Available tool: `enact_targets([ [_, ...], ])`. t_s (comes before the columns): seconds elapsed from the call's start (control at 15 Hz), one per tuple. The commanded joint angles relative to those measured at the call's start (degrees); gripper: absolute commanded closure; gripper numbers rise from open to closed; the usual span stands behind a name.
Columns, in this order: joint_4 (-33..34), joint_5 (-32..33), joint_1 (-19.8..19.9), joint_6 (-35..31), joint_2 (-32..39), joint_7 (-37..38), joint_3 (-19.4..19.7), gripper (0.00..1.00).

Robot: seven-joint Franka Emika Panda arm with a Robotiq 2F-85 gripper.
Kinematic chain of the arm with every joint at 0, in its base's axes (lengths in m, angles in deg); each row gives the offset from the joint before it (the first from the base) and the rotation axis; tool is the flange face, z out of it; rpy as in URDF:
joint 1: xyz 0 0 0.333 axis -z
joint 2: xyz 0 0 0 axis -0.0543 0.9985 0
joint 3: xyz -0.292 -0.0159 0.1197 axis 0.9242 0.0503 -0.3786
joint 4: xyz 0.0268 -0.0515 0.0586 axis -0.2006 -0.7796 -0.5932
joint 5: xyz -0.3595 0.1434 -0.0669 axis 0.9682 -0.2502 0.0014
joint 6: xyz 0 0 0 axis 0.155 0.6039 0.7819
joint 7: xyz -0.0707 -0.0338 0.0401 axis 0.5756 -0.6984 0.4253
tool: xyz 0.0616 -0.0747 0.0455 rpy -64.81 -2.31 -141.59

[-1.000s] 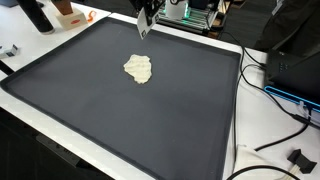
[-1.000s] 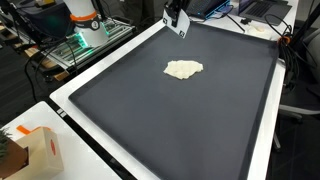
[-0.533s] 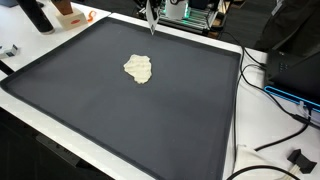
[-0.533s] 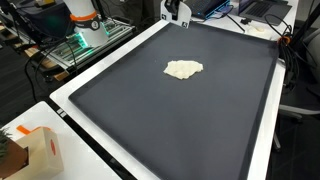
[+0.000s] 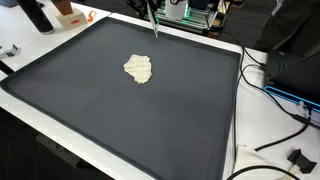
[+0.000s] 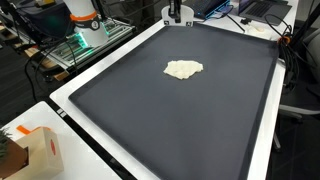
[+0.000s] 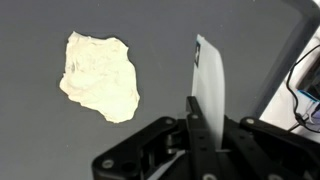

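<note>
On the worktop, one arm at the mat's far edge, one piece of dough near the mat's middle.
Worktop (image 5: 45, 135): pale surface showing as a border around a large dark mat (image 5: 120, 110).
Dough (image 5: 139, 68): a small, cream, crumpled piece lying flat near the middle of the mat, nothing touching it; it shows in both exterior views (image 6: 183, 69) and at upper left in the wrist view (image 7: 100, 76).
Gripper (image 5: 154, 33): raised over the far edge of the mat, well apart from the dough; also seen at the top edge of an exterior view (image 6: 176, 20).
Fingers (image 7: 208, 85): in the wrist view they hold a thin pale scraper on the centre line.
Why so placed: the dough appears to rest loose at mid-mat, where it can be reached from any side; the gripper (image 7: 196, 113) stands high and to one side, which keeps the whole piece of dough in the wrist camera's field.
Long axis of dough: outline irregular. In the wrist view it is somewhat longer from top to bottom, narrowing to a blunt corner at lower right. In an exterior view it is longer across the picture.
Heading of dough: no clear front or back; the narrower corner lies on the side nearer the fingers.
</note>
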Motion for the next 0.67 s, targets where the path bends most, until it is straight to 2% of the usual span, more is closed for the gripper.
enact_targets([
  [0.0,-2.4,-7.4,0.8,-1.9,-0.3,-10.6,0.8,0.99],
  [0.27,-3.1,-15.8,2.2,-1.6,1.1,-21.1,1.8,0.99],
  [0.6,-3.6,-22.6,3.9,-1.1,3.2,-28.7,2.4,0.99],
])
